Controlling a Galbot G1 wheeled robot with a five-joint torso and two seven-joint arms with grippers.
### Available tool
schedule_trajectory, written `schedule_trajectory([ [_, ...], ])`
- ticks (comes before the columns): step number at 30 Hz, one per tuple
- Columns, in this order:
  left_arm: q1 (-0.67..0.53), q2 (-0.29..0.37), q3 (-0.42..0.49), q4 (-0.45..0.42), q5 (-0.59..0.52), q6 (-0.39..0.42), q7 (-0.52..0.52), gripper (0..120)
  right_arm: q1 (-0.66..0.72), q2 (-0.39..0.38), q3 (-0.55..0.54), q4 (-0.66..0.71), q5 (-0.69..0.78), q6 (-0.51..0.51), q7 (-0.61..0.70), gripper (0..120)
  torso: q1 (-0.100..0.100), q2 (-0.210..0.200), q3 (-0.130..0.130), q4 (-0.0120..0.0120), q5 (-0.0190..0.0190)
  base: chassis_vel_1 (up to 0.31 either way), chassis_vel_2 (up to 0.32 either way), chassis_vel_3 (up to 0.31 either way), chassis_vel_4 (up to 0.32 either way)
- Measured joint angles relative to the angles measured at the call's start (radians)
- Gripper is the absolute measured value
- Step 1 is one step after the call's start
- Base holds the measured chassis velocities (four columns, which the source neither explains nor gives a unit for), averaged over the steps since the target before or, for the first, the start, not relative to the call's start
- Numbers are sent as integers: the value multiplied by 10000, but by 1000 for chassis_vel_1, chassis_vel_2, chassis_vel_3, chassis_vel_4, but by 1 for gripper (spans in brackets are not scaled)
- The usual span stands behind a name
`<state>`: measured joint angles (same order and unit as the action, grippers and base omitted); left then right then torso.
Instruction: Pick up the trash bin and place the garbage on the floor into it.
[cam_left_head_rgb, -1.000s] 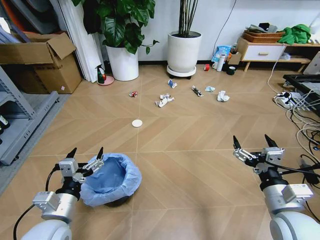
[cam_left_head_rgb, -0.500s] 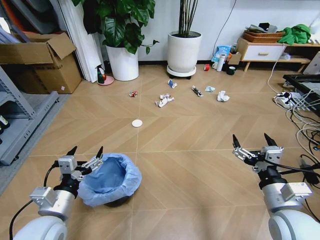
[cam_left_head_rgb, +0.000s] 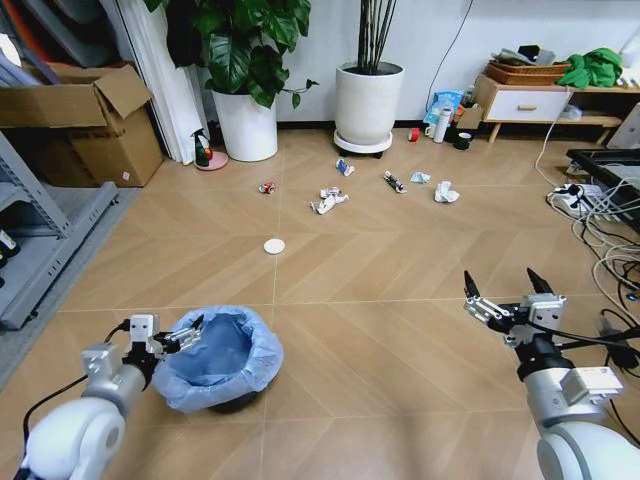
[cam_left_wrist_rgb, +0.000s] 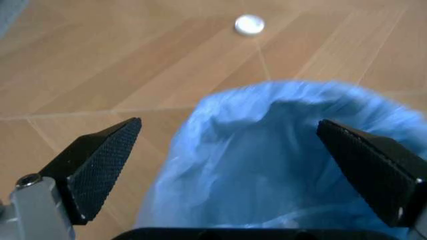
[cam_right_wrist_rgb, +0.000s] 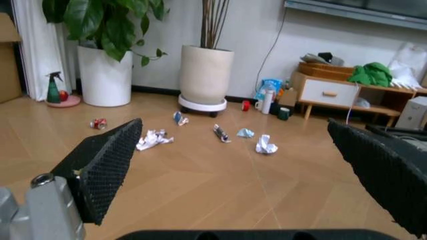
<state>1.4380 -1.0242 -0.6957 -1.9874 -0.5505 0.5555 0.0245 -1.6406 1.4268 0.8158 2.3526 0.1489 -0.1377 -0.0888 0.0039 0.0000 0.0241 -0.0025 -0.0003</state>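
The trash bin (cam_left_head_rgb: 222, 358), dark with a ruffled light-blue bag, stands on the floor (cam_left_head_rgb: 380, 330) at the lower left. My left gripper (cam_left_head_rgb: 168, 332) is open and low at the bin's left rim. In the left wrist view the bag (cam_left_wrist_rgb: 287, 165) lies between the black fingers (cam_left_wrist_rgb: 100, 162). My right gripper (cam_left_head_rgb: 500, 280) hangs open over bare boards at the right, holding nothing. Garbage lies farther off: a white disc (cam_left_head_rgb: 274, 245) (cam_left_wrist_rgb: 249, 24), paper wads (cam_left_head_rgb: 328, 200) (cam_left_head_rgb: 445, 192) (cam_right_wrist_rgb: 266, 145), a red wrapper (cam_left_head_rgb: 266, 187) and a dark wrapper (cam_left_head_rgb: 395, 182).
Two white plant pots (cam_left_head_rgb: 246, 125) (cam_left_head_rgb: 367, 103) stand along the back wall, with a cardboard box (cam_left_head_rgb: 85, 125) and a grey rack (cam_left_head_rgb: 40, 235) at the left. Cables and a power strip (cam_left_head_rgb: 585, 205) lie at the right, below a wooden cabinet (cam_left_head_rgb: 540, 100).
My left gripper has sunk lower and drawn back beside the bin's left rim. The right gripper and the litter have stayed in place.
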Motion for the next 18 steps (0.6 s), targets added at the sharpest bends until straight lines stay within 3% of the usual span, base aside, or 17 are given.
schedule_trajectory([
  [1,-159,136,62,252,-7,111,91,100,-13,4,6,0,-4,16,1,100,0,0,0,3,-13,0,0,0,0],
  [3,-273,260,103,446,-21,187,152,100,-28,11,10,0,-7,32,1,100,0,0,0,1,-14,0,0,0,0],
  [5,-685,730,168,1166,-214,527,445,100,-104,64,26,-55,-58,97,4,100,0,0,0,1,-6,0,0,0,0],
  [18,-1002,1353,375,2044,-630,1127,1114,100,-176,330,-105,-192,-282,262,-4,100,0,0,-1,3,-7,0,0,0,0],
])
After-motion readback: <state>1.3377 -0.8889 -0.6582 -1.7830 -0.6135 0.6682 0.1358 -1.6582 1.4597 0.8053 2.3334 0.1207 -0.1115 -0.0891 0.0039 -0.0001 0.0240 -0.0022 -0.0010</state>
